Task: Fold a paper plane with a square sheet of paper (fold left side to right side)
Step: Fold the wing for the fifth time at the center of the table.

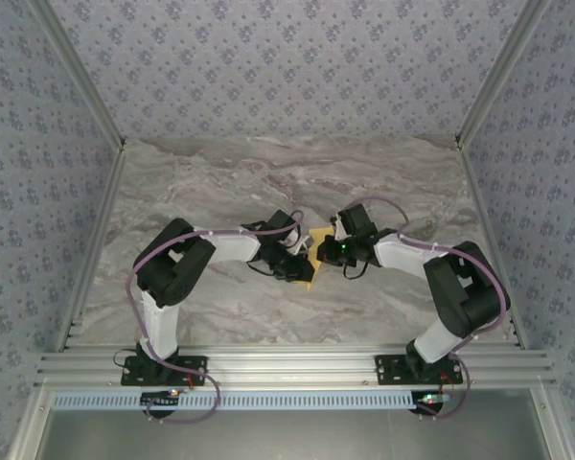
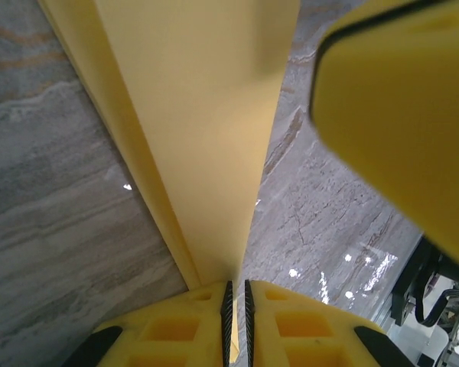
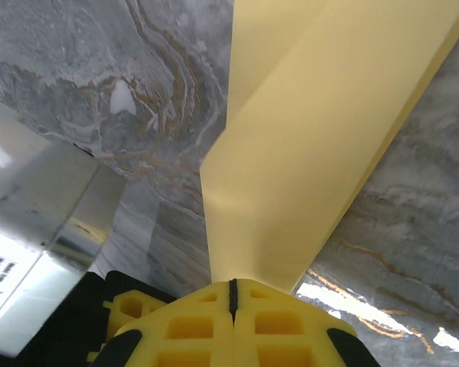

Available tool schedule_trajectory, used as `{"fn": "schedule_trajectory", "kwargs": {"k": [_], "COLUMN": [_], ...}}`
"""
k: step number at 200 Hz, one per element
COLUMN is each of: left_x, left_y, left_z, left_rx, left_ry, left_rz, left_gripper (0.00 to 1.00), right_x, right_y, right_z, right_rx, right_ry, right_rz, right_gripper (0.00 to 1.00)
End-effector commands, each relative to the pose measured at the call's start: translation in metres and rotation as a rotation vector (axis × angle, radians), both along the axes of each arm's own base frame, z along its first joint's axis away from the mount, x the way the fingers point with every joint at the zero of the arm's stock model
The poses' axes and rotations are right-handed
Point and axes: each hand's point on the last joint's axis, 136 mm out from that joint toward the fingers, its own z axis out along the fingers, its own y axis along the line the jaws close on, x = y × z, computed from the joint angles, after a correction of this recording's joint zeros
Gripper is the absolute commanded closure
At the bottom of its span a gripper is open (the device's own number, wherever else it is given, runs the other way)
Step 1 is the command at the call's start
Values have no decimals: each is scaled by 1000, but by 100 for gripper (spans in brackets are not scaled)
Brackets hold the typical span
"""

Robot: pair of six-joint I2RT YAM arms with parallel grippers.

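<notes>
The yellow-orange sheet of paper (image 1: 315, 251) is folded into creased layers and sits between my two grippers over the middle of the table. My left gripper (image 1: 302, 261) is nearly closed on one end of it. In the left wrist view the paper (image 2: 199, 130) runs as a narrow folded strip down into the nearly closed jaws of the left gripper (image 2: 237, 306). My right gripper (image 1: 329, 251) is shut on the other side. In the right wrist view the paper (image 3: 314, 153) fans out from the right gripper (image 3: 232, 294), with a diagonal crease.
The marble table (image 1: 268, 182) stretches behind and to both sides of the arms. Patterned walls enclose it at the back and sides. An aluminium rail (image 1: 297, 366) runs along the near edge. A yellow finger of the right gripper (image 2: 398, 115) looms close in the left wrist view.
</notes>
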Motion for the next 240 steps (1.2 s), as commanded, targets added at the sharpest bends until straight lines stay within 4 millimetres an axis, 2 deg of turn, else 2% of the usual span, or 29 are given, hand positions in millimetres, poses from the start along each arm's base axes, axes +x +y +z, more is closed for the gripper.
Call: {"fn": "schedule_trajectory", "kwargs": {"k": [1, 51, 120, 189, 240], "left_x": [-8, -9, -11, -14, -14], "left_y": [15, 19, 28, 26, 25], "left_z": [-27, -31, -40, -46, -44], "left_rx": [125, 154, 208, 193, 181], "left_ry": [24, 24, 32, 42, 44], "left_rz": [9, 19, 40, 27, 23], "left_gripper": [85, 87, 89, 89, 89], "right_x": [1, -2, 3, 29, 52], "right_y": [4, 7, -14, -30, -49], "right_z": [-10, -24, -45, -35, -35], "right_rx": [-7, -24, -68, -15, -7], "right_ry": [20, 52, 38, -36, -42], "right_rz": [-26, -25, -47, -61, -100], "right_gripper": [100, 100, 100, 100, 100]}}
